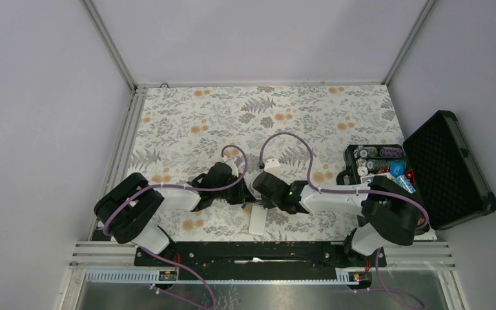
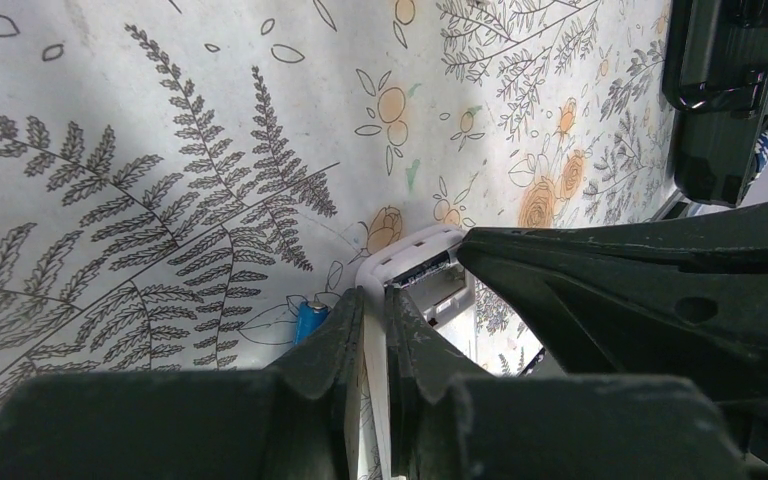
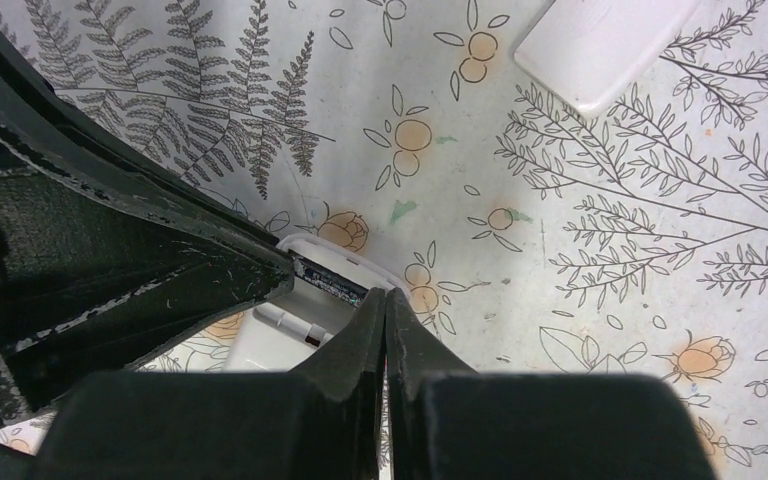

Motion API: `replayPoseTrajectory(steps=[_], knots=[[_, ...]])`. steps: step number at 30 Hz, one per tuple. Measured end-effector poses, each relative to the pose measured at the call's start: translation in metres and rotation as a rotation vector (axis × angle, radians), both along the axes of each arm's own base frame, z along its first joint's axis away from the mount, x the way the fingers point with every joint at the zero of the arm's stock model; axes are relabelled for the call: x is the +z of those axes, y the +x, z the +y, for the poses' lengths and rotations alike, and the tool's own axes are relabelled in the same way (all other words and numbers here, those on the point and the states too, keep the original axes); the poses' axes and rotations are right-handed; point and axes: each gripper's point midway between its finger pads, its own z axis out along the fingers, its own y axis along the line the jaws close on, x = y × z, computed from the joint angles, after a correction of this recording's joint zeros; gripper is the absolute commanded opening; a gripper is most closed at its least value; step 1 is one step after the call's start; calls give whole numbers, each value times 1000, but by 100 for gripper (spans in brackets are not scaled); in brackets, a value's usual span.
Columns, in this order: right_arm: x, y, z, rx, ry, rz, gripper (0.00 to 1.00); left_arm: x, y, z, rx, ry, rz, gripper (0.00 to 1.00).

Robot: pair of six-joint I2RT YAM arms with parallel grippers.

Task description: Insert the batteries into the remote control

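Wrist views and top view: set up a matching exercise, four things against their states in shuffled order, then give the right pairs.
Things:
1. left gripper
2. right gripper
3. battery
4. black case

States:
A. lid open, at the far right
B. shut, nothing between the fingers, tip at the remote control's rim
C. clamped on the remote control's thin white wall
D. lying loose beside the remote control

Pairs: 1-C, 2-B, 3-D, 4-A
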Motion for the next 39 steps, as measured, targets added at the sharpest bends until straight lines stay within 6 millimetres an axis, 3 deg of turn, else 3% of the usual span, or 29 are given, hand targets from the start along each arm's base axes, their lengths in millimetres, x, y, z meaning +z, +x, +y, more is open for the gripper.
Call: replayPoseTrajectory(steps=[15,23,32,39], knots=[[-1,2,3,112,-148,15,0,0,0,1,6,-4,1,15],[-2,2,21,140,-179,2,0,0,0,1,14,-13,3,15],[-1,3,18,113,-199,-16,5,1,-1,1,13,-16,-1,15],[9,5,0,77,-234,-54,9,4,-4,1,-2,-13,-8,17]])
